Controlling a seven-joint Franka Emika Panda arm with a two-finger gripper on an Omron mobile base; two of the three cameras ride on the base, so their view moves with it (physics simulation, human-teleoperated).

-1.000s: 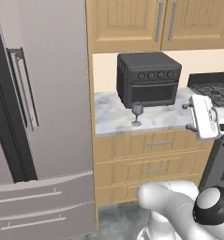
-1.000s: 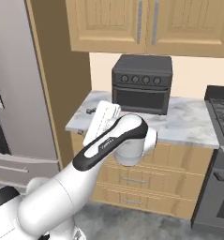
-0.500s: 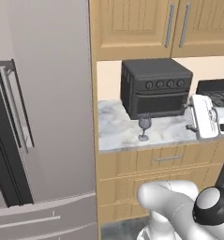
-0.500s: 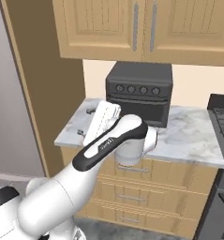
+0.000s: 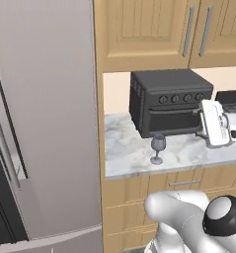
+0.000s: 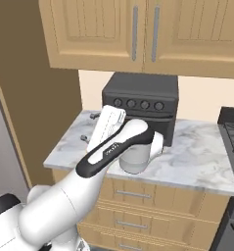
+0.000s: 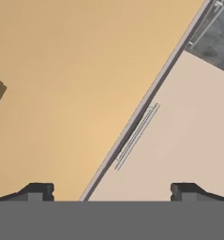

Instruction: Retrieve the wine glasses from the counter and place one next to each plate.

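Note:
One wine glass (image 5: 158, 147), small and greyish-purple, stands upright on the marble counter (image 5: 123, 154) just in front of the oven's left corner. My gripper (image 5: 203, 120) hovers above the counter to the right of the glass, well apart from it. Its two dark fingertips (image 6: 93, 116) stand wide apart, so the gripper (image 6: 88, 127) is open with nothing in it. In the hand view the gripper (image 7: 111, 192) faces a tan wooden panel and a beige wall. The plates are out of view.
A black toaster oven (image 5: 166, 101) sits at the back of the counter (image 6: 197, 162), under wooden wall cabinets (image 6: 138, 34). A tall grey fridge (image 5: 40, 148) closes off the left side. A stove (image 6: 233, 128) borders the right, and drawers (image 6: 138, 196) sit below.
The whole picture has shifted and grown: the base has driven closer to the counter. The arm keeps its pose, the gripper stays open, and the glass stands where it was.

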